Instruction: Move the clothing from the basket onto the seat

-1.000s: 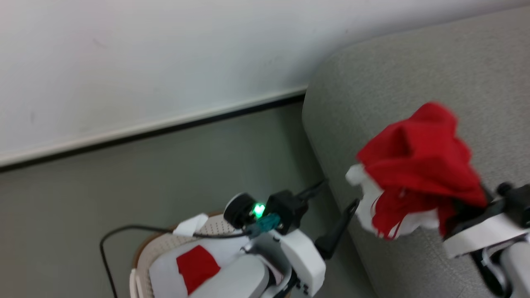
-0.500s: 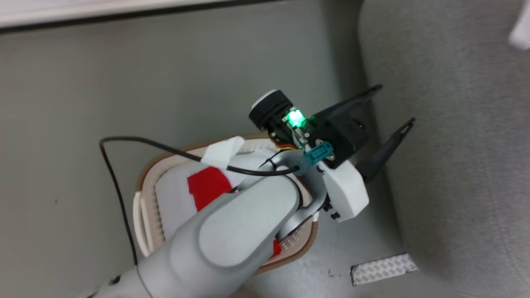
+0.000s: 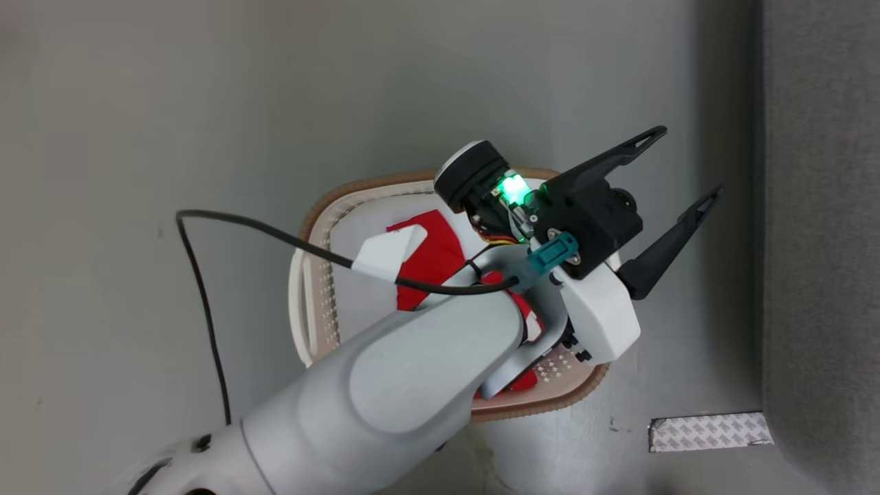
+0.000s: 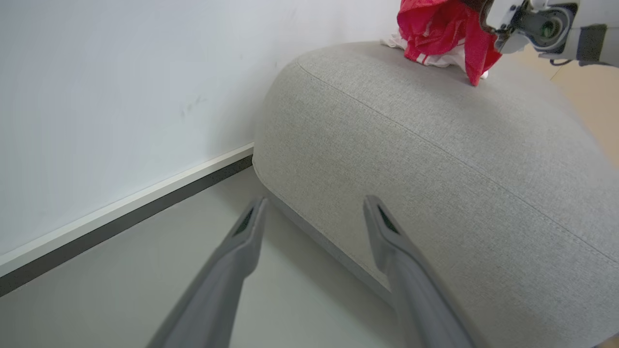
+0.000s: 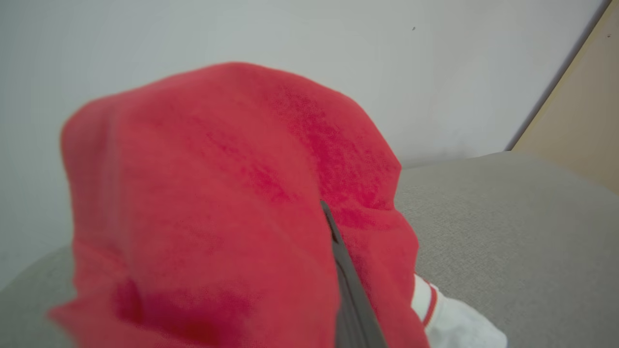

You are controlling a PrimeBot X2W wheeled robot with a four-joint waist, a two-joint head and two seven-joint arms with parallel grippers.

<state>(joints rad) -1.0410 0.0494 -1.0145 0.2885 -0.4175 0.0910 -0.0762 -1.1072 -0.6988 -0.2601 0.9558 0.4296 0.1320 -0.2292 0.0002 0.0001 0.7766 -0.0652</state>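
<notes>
- R arm: right gripper (image 5: 325, 212) buried in the clothing (image 5: 217, 193). Red cloth is draped over the fingers, 1 dark finger showing. Jaws nearly together, pinched on the fabric.
- L wrist view: red bundle (image 4: 435, 29) w/ white striped trim hangs from the R gripper at the far top of the seat (image 4: 435, 159). Lowest folds look to touch the upholstery; can't confirm full contact.
- L arm: left gripper (image 3: 689, 159) above the far-R end of the basket (image 3: 322, 289), fingers pointing toward the seat edge (image 3: 818, 206). Jaws wide apart, nothing between them. Same in its own wrist view (image 4: 315, 199): 2 fingers splayed over floor at the seat's corner.
- Basket on floor beside the seat, not touching it. Inside: white cloth (image 3: 364, 302) plus red patches (image 3: 430, 258), partly hidden under the L forearm. Can't tell if that's a 2nd garment.
- Misc: black cable (image 3: 199, 289) looping over the floor; tape patch (image 3: 708, 432) near the seat base.
- Progress (est.): carry done, garment out of the basket and at the seat. Left: release and pull the R arm clear. Red in the basket may need another trip.
</notes>
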